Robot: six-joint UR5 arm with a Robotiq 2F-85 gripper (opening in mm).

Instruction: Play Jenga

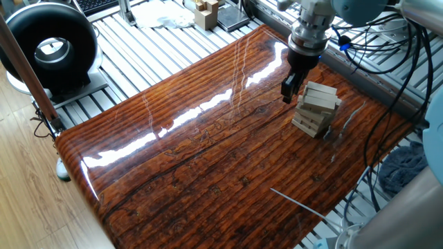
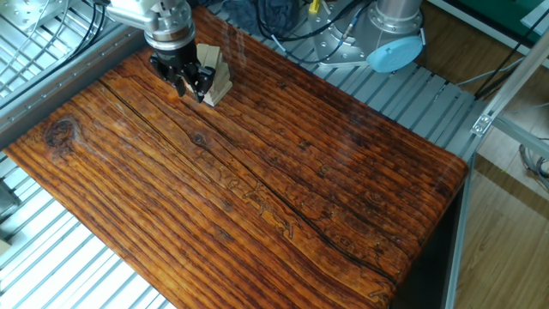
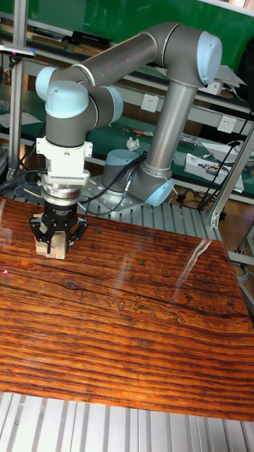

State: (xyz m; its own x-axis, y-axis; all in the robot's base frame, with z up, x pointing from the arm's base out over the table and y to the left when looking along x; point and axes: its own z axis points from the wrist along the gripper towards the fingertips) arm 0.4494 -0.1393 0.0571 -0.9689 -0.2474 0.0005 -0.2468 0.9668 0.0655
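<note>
I had the tool (image 1: 288, 90) low at the Jenga tower (image 1: 316, 108), upper right of the frame on the desk (image 1: 208, 159). Its fingers (image 2: 206, 86) were parted, released, just beside the stacked bars, gripping nothing I could see.

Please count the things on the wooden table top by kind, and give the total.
Jenga tower: 1
Total: 1
The gripper hangs beside the tower and is not counted.
</note>
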